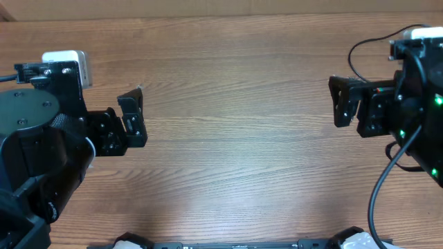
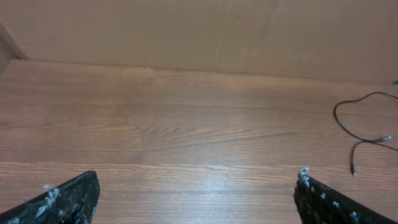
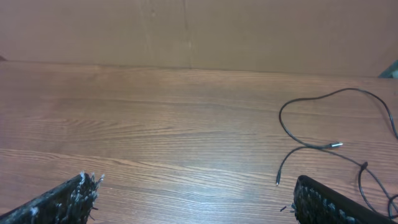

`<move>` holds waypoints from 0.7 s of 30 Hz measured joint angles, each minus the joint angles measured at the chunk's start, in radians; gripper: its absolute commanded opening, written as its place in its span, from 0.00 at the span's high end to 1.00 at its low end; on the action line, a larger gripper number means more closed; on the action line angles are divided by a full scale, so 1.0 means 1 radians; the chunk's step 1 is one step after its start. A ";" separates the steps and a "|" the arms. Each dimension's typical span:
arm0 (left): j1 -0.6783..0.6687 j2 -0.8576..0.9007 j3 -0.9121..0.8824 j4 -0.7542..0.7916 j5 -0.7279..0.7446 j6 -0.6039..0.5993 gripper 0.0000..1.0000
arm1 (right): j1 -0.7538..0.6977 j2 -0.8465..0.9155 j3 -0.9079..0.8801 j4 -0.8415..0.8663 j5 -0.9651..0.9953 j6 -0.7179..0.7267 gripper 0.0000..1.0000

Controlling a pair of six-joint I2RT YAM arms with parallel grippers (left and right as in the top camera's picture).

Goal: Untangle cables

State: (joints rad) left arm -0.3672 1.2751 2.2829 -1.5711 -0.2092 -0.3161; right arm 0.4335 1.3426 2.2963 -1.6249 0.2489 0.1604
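A bare brown wood-grain tabletop (image 1: pixel 235 145) meets a plain beige wall. The left gripper (image 1: pixel 137 119) and the right gripper (image 1: pixel 337 102) both have their fingers spread wide, holding nothing. Thin black metal-tipped cables (image 3: pixel 323 98) lie looped toward the tabletop's right edge, beside the right gripper.

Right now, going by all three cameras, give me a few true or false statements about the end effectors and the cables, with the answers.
1. The left end effector and the right end effector both stand open. True.
2. The left end effector grips a cable. False: it holds nothing.
3. Thin black cables with metal-tipped plugs lie on the wooden table. True.
4. The cables lie heaped midway between the two arms. False: both wrist views show them off toward the right edge of the picture.
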 measured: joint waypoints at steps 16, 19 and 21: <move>0.000 0.004 0.000 -0.001 0.011 0.000 0.00 | 0.000 0.012 0.000 -0.010 0.006 0.004 0.00; 0.000 0.010 0.000 -0.002 0.012 0.000 0.01 | 0.000 0.012 0.000 -0.011 0.006 0.004 0.00; 0.000 0.015 0.000 -0.003 0.012 0.000 0.00 | 0.000 0.012 0.000 -0.011 0.006 0.003 0.00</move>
State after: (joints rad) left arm -0.3672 1.2900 2.2829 -1.5745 -0.1974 -0.3164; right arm 0.4335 1.3548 2.2963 -1.6356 0.2546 0.1638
